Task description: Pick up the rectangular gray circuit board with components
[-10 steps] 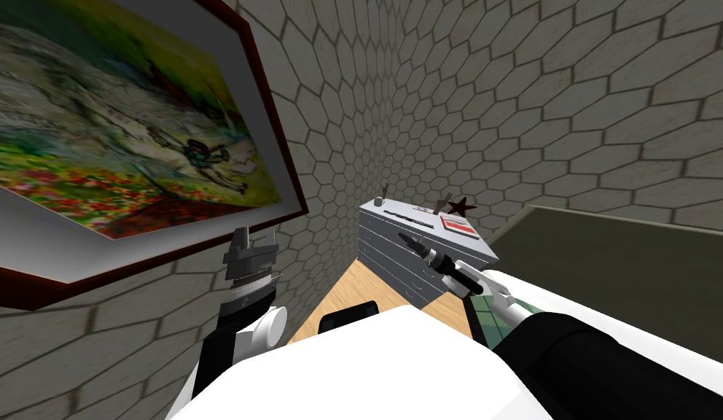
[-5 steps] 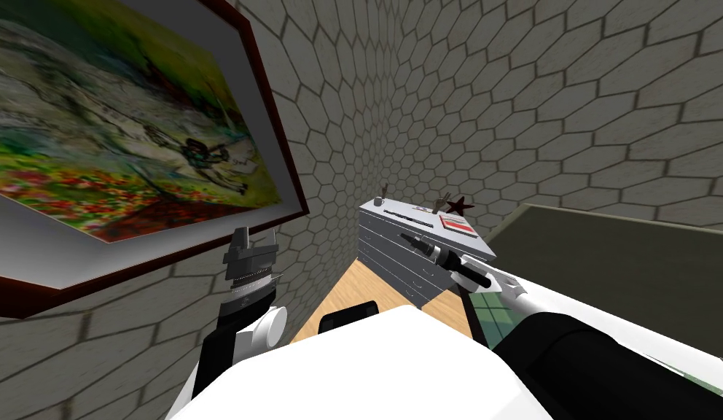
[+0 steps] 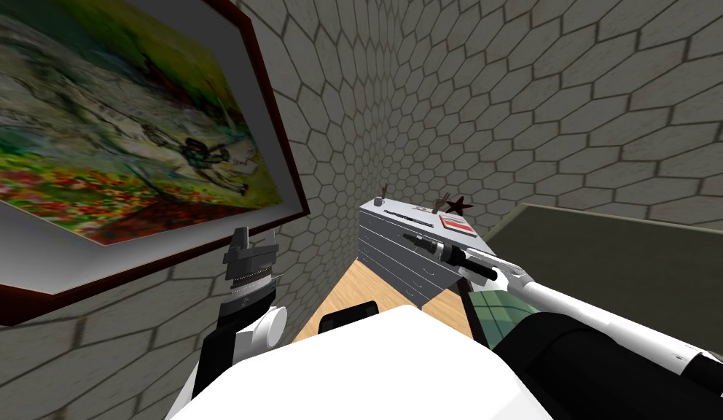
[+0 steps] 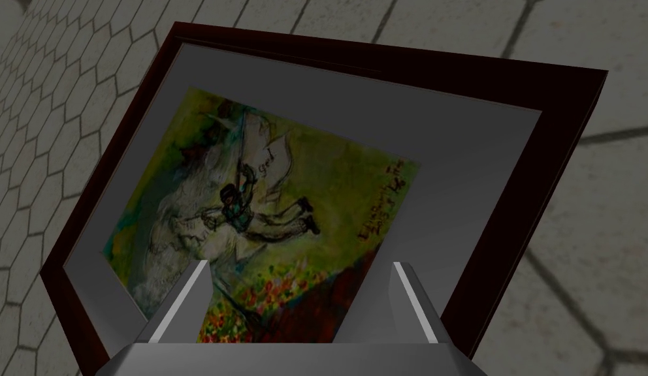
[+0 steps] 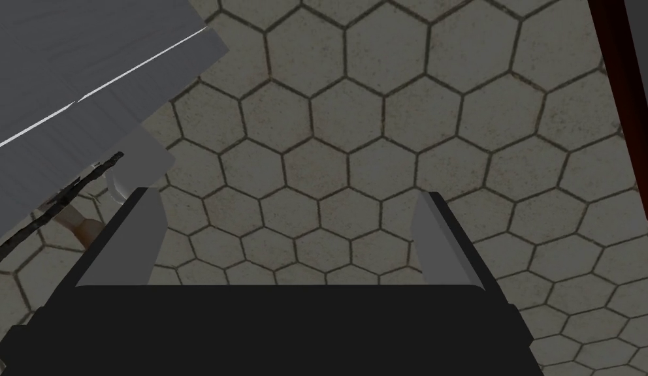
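Observation:
A grey chest of drawers (image 3: 396, 255) stands against the hexagon-tiled wall. On its top lies a thin dark flat strip (image 3: 407, 216), likely the circuit board. The right wrist view shows it edge-on as a jagged dark line (image 5: 61, 199) beside a small mug (image 5: 136, 166). My right gripper (image 3: 408, 237) is in front of the chest, still short of the strip. Its fingers are open (image 5: 287, 228) and hold nothing. My left gripper (image 3: 243, 237) is raised beside the framed painting, also open (image 4: 296, 287).
Also on the chest top are a red and white flat box (image 3: 458, 224), a dark star (image 3: 460, 205) and the mug (image 3: 380, 198). A large framed painting (image 3: 119, 146) hangs on the left wall. A dark flat surface (image 3: 630, 270) lies to the right, with wooden floor (image 3: 353, 288) below.
My right arm has stretched out and levelled, with its forearm swung to the right. The gripper tip has shifted slightly to the right. The left arm has not moved.

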Tool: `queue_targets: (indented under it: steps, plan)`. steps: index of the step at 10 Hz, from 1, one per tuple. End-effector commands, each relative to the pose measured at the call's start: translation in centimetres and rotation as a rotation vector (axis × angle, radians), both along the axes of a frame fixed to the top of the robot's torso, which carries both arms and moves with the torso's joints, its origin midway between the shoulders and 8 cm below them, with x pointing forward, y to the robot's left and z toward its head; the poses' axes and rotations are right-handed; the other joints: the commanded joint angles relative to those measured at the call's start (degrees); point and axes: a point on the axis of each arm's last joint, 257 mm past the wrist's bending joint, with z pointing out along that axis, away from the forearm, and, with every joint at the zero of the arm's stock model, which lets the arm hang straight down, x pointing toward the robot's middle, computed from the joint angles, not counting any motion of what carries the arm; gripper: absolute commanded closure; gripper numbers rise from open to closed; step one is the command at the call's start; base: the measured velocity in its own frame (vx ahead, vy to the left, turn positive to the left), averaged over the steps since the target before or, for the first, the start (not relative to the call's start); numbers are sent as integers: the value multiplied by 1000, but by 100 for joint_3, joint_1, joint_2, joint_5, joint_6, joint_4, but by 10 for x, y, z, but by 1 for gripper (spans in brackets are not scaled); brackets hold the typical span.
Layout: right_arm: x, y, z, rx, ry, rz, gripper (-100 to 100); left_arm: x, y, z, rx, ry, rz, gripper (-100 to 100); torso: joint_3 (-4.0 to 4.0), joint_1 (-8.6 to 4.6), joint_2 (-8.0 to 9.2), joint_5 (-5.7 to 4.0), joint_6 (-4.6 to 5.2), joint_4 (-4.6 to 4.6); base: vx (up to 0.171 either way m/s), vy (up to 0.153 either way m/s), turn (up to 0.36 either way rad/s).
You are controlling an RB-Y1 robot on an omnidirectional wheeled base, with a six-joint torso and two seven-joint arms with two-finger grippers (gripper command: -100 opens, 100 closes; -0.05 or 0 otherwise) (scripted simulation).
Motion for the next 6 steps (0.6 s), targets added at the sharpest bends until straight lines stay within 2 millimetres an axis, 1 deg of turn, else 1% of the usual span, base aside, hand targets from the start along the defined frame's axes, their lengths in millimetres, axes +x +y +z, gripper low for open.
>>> queue_targets:
  steps: [1,2,3,5,6]
  plan:
    - [0,-5,0,-39,22,14,-100,0,0,0,0,0,0,0,0,0,0,0,0,0,15,29,-27]
    - [1,-5,2,-63,27,28,-100,0,0,0,0,0,0,0,0,3,-1,1,-1,0,8,15,0]
    - [0,-19,-4,-85,58,17,-100,0,0,0,0,0,0,0,0,0,0,1,-2,0,18,17,-26]
    - [3,-18,1,-135,68,46,-100,0,0,0,0,0,0,0,-2,-1,-3,0,-2,-1,14,12,-12]
    - [1,-32,-4,-156,99,36,-100,0,0,0,0,0,0,0,-1,-3,-1,0,-2,0,23,16,-28]
